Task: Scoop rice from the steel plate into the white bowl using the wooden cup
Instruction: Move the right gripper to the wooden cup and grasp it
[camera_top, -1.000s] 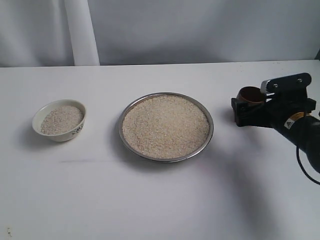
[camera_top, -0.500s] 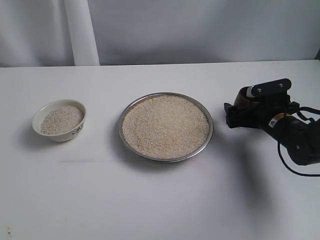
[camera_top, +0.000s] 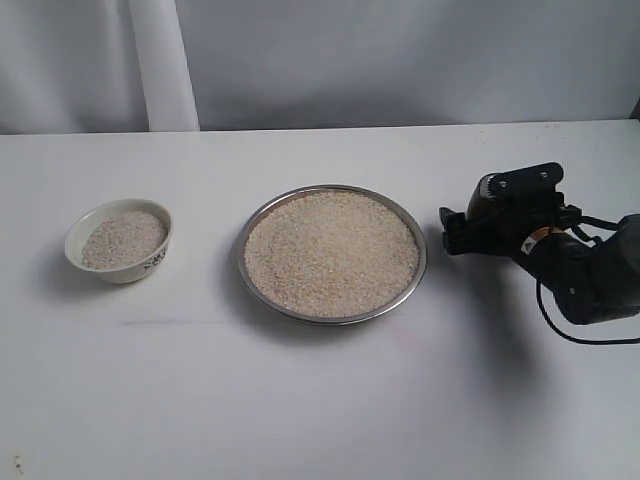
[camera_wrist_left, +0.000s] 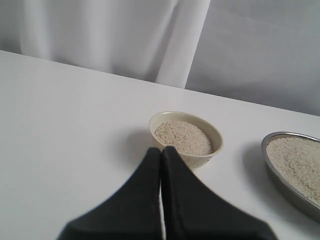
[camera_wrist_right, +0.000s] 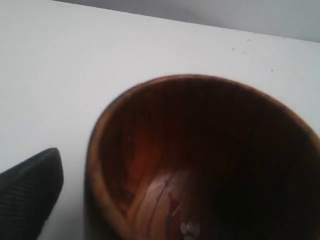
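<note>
The steel plate (camera_top: 331, 319) lies mid-table, heaped with rice (camera_top: 332, 252). Far to its left stands the white bowl (camera_top: 137, 270), part filled with rice. Just right of the plate, my right gripper (camera_top: 488, 228) is open at the wooden cup (camera_top: 481, 194), which is mostly hidden behind it. In the right wrist view the cup (camera_wrist_right: 200, 155) fills the frame, its dark interior holding a few grains, with one finger (camera_wrist_right: 30, 192) beside it. My left gripper (camera_wrist_left: 161, 149) is shut and empty, well short of the bowl (camera_wrist_left: 212, 151); the plate's rim (camera_wrist_left: 286, 173) shows beside it.
A white curtain (camera_top: 160, 60) hangs behind the white table (camera_top: 320, 400). The right arm's cable (camera_top: 560, 325) trails by the table's right side.
My right gripper has moved leftward toward the plate's right rim and turned, so the cup is now mostly hidden. Bowl, plate and rice are unmoved.
</note>
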